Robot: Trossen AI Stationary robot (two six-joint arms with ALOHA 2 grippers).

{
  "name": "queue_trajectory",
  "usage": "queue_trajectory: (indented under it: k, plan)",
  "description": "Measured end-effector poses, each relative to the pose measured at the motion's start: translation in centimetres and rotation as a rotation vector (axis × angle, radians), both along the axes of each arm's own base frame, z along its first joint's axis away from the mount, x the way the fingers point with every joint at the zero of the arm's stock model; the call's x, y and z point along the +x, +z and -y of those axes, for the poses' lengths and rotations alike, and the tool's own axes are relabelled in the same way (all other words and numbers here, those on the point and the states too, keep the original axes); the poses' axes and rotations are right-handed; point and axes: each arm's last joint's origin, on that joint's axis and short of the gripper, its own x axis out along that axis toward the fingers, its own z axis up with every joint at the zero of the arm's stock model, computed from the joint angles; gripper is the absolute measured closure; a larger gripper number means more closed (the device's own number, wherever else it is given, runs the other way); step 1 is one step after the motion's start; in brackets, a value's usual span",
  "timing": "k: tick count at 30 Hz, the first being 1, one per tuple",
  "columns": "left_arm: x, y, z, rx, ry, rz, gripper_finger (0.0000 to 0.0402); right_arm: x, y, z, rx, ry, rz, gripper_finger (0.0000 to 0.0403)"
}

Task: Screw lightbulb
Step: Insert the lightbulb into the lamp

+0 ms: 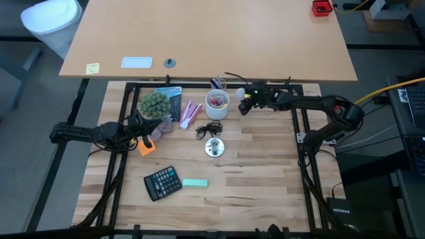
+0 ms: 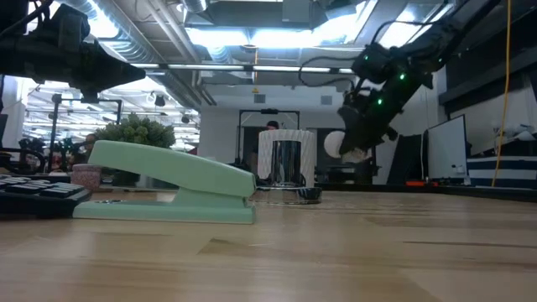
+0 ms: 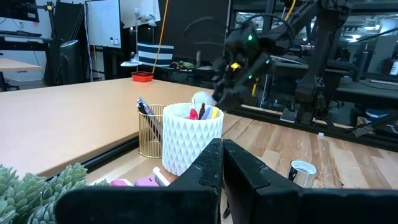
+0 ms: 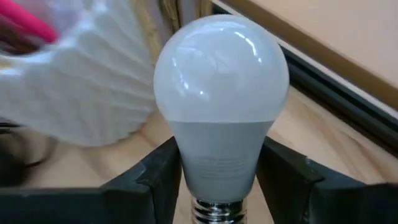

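Note:
The lightbulb [image 4: 219, 81], with a white dome and a grey neck, is up in the air at the table's far side, beside the white pen cup [image 1: 217, 104]. My right gripper [image 1: 244, 99] is shut on it; the bulb also shows in the low view [image 2: 336, 144]. The round silver lamp base [image 1: 214, 147] stands flat on the table nearer the middle, and its black cord [image 1: 211, 128] is coiled behind it. My left gripper [image 3: 221, 168] is shut and touches nothing, level above the table's left side. My right gripper pinches the lightbulb's grey neck [image 4: 217, 155] between its two fingers [image 4: 158, 174], one on each side. The fingers slant down from the table's right side. The dome points away from the wrist and the screw cap [image 4: 214, 211] toward it. The bulb is lifted clear of the table.
Behind the pen cup stands a gold wire cup [image 1: 219, 84]. A potted plant [image 1: 155, 105], pink items [image 1: 189, 113] and an orange piece [image 1: 146, 147] lie at the left. A calculator [image 1: 163, 182] and a mint stapler [image 1: 194, 183] lie near the front.

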Motion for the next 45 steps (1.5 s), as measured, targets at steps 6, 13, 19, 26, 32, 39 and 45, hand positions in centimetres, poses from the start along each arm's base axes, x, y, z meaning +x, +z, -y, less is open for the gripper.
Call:
queue_trajectory:
  k: [6,13,19,26,32,39,45]
  plan:
    - [0.0,0.0,0.0,0.0,0.0,0.0,0.0398,-0.6,2.2,-0.8,0.05,0.03,0.129,0.0226]
    - [0.0,0.0,0.0,0.0,0.0,0.0,0.0398,-0.9,4.1,-1.5,0.079,0.126,0.243,0.0222]
    - [0.0,0.0,0.0,0.0,0.0,0.0,0.0398,-1.0,5.8,-1.9,0.073,0.232,0.367,0.0222]
    - [0.0,0.0,0.0,0.0,0.0,0.0,0.0398,-0.7,7.9,-2.3,0.033,0.423,0.55,0.0221]
    - [0.0,0.0,0.0,0.0,0.0,0.0,0.0398,-0.2,8.9,-2.9,-0.038,0.572,0.625,0.0221]
    - [0.0,0.0,0.0,0.0,0.0,0.0,0.0398,0.8,8.8,-4.5,-0.152,0.637,0.649,0.0221]
    - [0.0,0.0,0.0,0.0,0.0,0.0,0.0398,0.3,6.3,-6.0,-0.22,0.641,0.728,0.0221]
